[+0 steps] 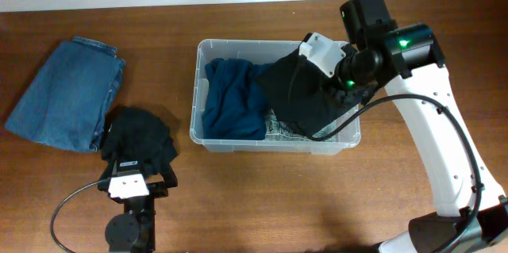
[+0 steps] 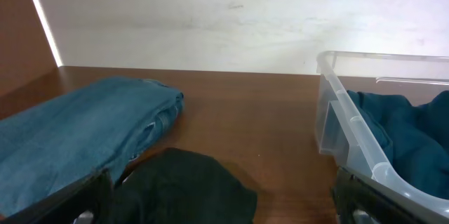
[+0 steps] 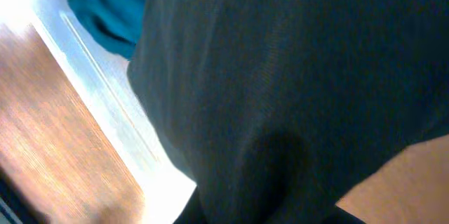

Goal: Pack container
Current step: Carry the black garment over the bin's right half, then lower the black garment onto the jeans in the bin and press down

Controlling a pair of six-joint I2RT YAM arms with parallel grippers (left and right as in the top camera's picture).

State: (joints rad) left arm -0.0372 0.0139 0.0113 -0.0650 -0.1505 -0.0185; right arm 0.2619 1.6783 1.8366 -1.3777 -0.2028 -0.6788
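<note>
Near the middle of the table [image 1: 262,197], toward its far edge, we are seeing the container [image 1: 195,94] sitting upright with its long side running left to right. A teal garment [image 1: 230,98] is lying crumpled in its left half, and a pale patterned garment [image 1: 279,128] is showing through on the base near the front wall. Over the right half a black cloth [image 1: 298,94] is hanging, its lower part spreading inside the tub and partly covering the teal garment's right edge. The right gripper [image 1: 333,82] is hovering above the tub's far right corner with its jaws pressed together on the upper edge of that black cloth. From the right wrist view the black cloth [image 3: 295,76] is filling most of the picture, with the teal garment [image 3: 105,6] and the pale, blurred container wall [image 3: 91,90] showing beside it.

Left of the tub and well apart from it, a black heap [image 1: 139,138] of fabric is resting on the wood. Just beyond it, folded blue jeans [image 1: 67,94] are lying at an angle, their near corner touching the heap. The left gripper [image 1: 136,175] is waiting at the heap's near edge with its fingers [image 2: 77,199] spread wide and gripping nothing.
</note>
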